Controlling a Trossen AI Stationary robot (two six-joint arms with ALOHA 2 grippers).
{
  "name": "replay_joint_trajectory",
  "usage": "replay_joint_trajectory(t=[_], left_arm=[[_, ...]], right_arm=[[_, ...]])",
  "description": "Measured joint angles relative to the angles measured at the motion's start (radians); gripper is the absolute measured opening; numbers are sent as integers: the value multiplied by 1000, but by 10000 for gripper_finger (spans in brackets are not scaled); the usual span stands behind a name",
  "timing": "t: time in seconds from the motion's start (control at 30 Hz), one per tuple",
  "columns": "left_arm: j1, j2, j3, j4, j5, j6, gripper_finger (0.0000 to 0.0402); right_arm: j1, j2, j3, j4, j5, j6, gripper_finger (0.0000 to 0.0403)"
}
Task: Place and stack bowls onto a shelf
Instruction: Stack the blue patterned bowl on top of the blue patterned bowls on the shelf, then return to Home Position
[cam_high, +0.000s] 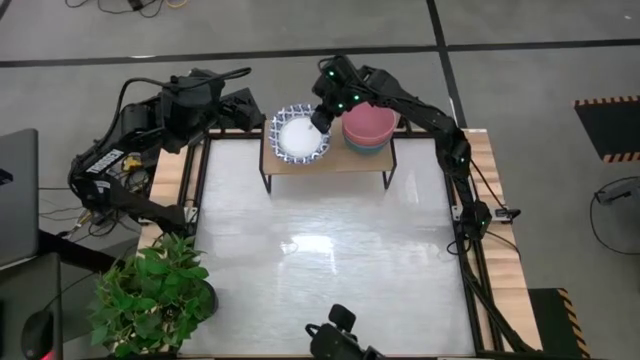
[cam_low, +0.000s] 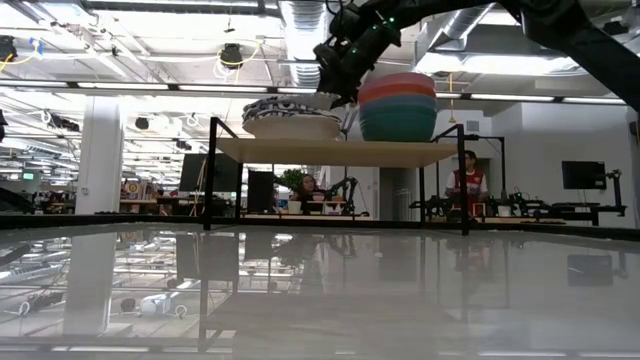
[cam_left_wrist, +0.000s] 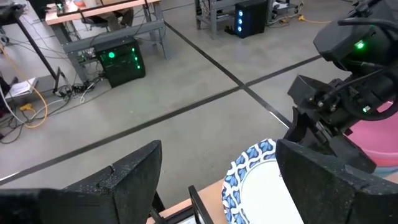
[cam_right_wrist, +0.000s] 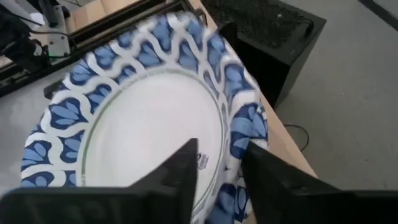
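Right claw (cam_high: 318, 124) was over the shelf (cam_high: 340, 160), at the rim of the blue-patterned bowls (cam_high: 300, 137). In the right wrist view its 2 fingers (cam_right_wrist: 180, 171) straddled the rim of the top patterned bowl (cam_right_wrist: 143, 118), 1 inside over the white centre, 1 outside; whether they were actually pinching the rim or only closed near it, I could not tell.

The patterned bowls sat on the shelf's left part in the high view; in the low view they read as a shallow stack (cam_low: 292, 118), count not clear. Just beside them on the same board stood the pink bowl (cam_high: 370, 122) nested on the green-blue bowl (cam_high: 366, 146), also seen in the low view as pink (cam_low: 397, 87) over teal (cam_low: 398, 120).

The shelf stood at the far edge of the white tabletop (cam_high: 330, 260).

Left claw (cam_high: 240, 110) waited off the tabletop's far-left corner, near the shelf, fingers (cam_left_wrist: 124, 180) spread wide and holding nothing.

A potted plant (cam_high: 155, 290) stood at the near-left corner. A person (cam_low: 465, 185) showed in the room behind.
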Motion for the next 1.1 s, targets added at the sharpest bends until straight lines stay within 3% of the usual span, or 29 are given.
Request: replay_joint_trajectory(t=[0.17,0.3,0.47,0.73,0.93,1.03,1.1], left_arm=[[0,0,0,0,0,3,302],[0,0,0,0,0,17,302],[0,-1,0,2,28,19,302],[-3,-71,1,80,254,26,302],[-3,-118,1,15,243,26,302],[-2,-138,1,10,242,-22,302],[-2,-148,1,30,279,37,302]], right_arm=[[-12,0,24,-4,0,5,208],[-26,-28,25,15,7,18,234],[-53,-105,25,22,24,14,233],[-79,-334,26,9,26,6,230],[-83,-527,26,-73,40,-153,230],[-83,-613,26,-134,39,-159,230],[-83,-658,26,-168,22,-180,230]])
